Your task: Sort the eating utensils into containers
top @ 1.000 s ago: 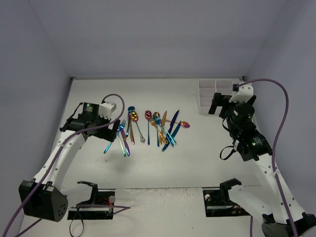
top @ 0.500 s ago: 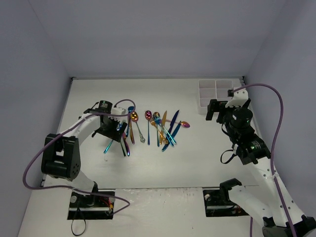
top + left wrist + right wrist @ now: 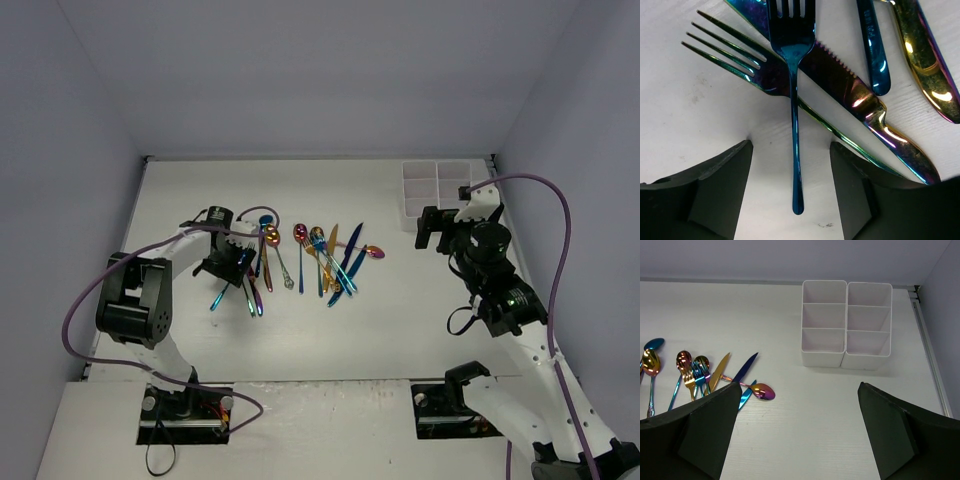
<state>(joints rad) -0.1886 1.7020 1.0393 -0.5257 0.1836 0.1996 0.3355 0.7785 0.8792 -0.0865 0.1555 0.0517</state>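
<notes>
Our left gripper [image 3: 790,146] low over the left end of the utensils [image 3: 300,260] spread mid-table [image 3: 400,330], its fingers [image 3: 722,190] apart astride the blue fork [image 3: 792,50] handle without touching it, our right gripper [image 3: 800,387] spread wide, we see the white tray [image 3: 822,358] near the table's far right corner.

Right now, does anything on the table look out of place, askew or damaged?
Nothing looks damaged or spilled. The eating utensils lie in a loose, criss-crossed heap left of centre. Up close, a blue fork lies across a rainbow fork and a serrated knife. The white tray at the back right holds none yet.
</notes>
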